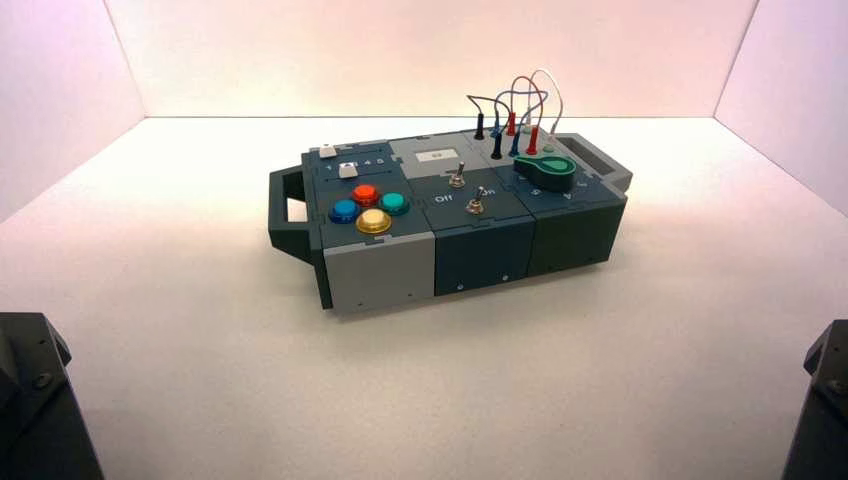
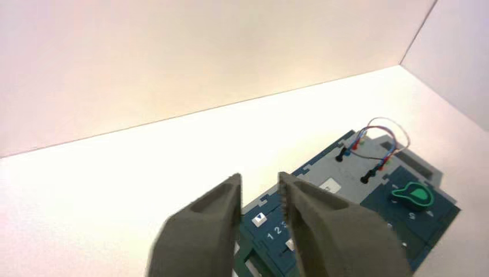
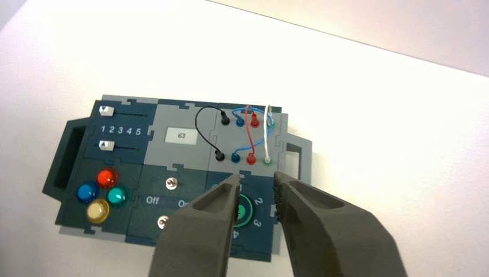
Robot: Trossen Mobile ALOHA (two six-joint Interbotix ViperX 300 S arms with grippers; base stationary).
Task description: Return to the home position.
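Dark fingers of the right gripper, parted, holding nothing.

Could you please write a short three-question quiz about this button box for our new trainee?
1. Which colour is the button nearest the box's front edge: red or yellow?
2. True or false: both white sliders stand at 5.
3. Fill in: the small display reads ____.

Key: 1. Yellow. 2. False; the back one stands at 1, the front one at about 2. 3. 63.
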